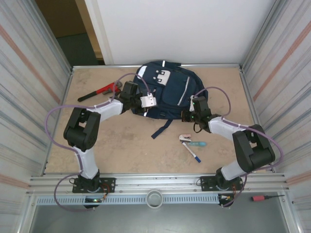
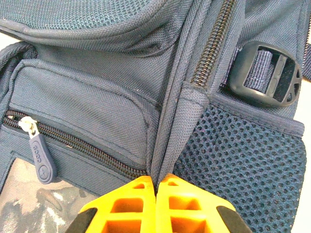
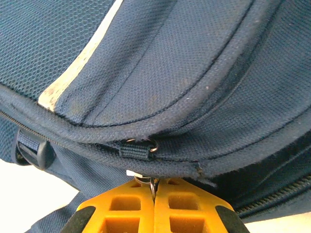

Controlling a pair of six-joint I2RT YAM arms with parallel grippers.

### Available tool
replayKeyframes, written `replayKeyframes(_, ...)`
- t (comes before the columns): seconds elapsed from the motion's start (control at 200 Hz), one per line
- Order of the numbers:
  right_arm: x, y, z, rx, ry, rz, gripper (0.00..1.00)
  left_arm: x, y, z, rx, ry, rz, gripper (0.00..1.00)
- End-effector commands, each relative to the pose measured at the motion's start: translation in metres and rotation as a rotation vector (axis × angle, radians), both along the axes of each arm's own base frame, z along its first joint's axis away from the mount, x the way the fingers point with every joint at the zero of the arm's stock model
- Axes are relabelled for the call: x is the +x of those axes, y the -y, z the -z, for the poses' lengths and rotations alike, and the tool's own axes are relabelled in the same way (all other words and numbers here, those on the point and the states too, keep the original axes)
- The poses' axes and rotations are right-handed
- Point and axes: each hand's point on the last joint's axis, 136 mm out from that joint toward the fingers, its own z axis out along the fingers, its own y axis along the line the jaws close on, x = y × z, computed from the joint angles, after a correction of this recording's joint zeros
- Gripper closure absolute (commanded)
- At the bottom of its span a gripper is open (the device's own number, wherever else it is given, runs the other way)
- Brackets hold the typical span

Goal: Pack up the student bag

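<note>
The student bag (image 1: 170, 92) lies on the far middle part of the table (image 1: 121, 141), with its front pocket and white patches turned upward and a dark strap (image 1: 160, 129) running toward the near side.

At the bag's left side, the left gripper (image 2: 155, 187) has its two orange fingers pressed together. Their tips are at the seam where the front pocket meets the mesh side pocket (image 2: 243, 155). Some fabric is caught between them. A dark plastic buckle (image 2: 265, 73) sits above the mesh, and a grey-blue zipper tab (image 2: 41, 155) hangs on the pocket zipper to the left.

At the bag's right side, the right gripper (image 3: 154, 189) is closed too, and it pinches a small metal zipper pull (image 3: 152, 183) just under the bag's piped edge. A pale reflective stripe (image 3: 77, 73) crosses the fabric above.

On the table, close beside the bag to the left, lies a red pipe wrench (image 1: 99, 91). Near the right arm there are a pen (image 1: 193, 151) and a teal marker (image 1: 197, 143). A red screwdriver (image 1: 265, 198) rests on the near rail.
</note>
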Motion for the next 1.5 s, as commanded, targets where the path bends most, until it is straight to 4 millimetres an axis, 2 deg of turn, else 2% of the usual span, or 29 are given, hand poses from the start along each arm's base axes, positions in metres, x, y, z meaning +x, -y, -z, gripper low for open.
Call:
replayKeyframes(0.0,-0.01,-0.014,-0.013,0.008,0.03,-0.107,1.0,-0.004,-0.009,-0.016,-0.018,0.004,-0.019,1.0)
replayKeyframes(0.13,-0.021,-0.035,-0.028,0.049,0.056,-0.21,1.0,-0.016,0.003,-0.032,-0.037,0.032,0.022,0.69)
replayKeyframes(0.245,-0.028,-0.049,-0.044,0.084,0.069,-0.267,1.0,-0.037,0.019,-0.055,-0.097,0.085,0.077,0.5)
replayKeyframes(0.336,-0.031,-0.057,-0.055,0.108,0.074,-0.295,1.0,-0.055,0.037,-0.067,-0.12,0.129,0.131,0.4)
replayKeyframes(0.456,-0.034,-0.063,-0.069,0.155,0.077,-0.318,1.0,-0.063,0.058,-0.059,-0.043,0.193,0.164,0.38)
replayKeyframes(0.631,-0.041,-0.07,-0.081,0.211,0.071,-0.355,1.0,-0.05,0.077,-0.051,0.008,0.245,0.159,0.44)
replayKeyframes(0.741,-0.047,-0.07,-0.082,0.229,0.063,-0.367,1.0,-0.039,0.08,-0.046,0.036,0.283,0.14,0.51)
replayKeyframes(0.902,-0.044,-0.049,-0.07,0.213,0.02,-0.271,1.0,-0.032,0.078,-0.042,0.047,0.305,0.131,0.74)
replayKeyframes(1.027,-0.038,-0.022,-0.051,0.12,-0.03,-0.123,1.0,-0.034,0.075,-0.046,0.004,0.27,0.138,1.0)
replayKeyframes(1.152,-0.034,-0.013,-0.044,0.084,-0.036,-0.07,1.0,-0.034,0.073,-0.055,-0.057,0.25,0.135,1.0)
replayKeyframes(1.282,-0.043,-0.049,-0.048,0.155,0.0,-0.249,1.0,-0.035,0.076,-0.059,-0.076,0.227,0.14,1.0)
replayKeyframes(1.388,-0.053,-0.068,-0.043,0.096,0.022,-0.34,0.79,-0.037,0.077,-0.058,-0.084,0.214,0.141,1.0)
replayKeyframes(1.498,-0.051,-0.068,-0.036,0.075,0.032,-0.322,0.67,-0.038,0.077,-0.059,-0.086,0.21,0.14,1.0)
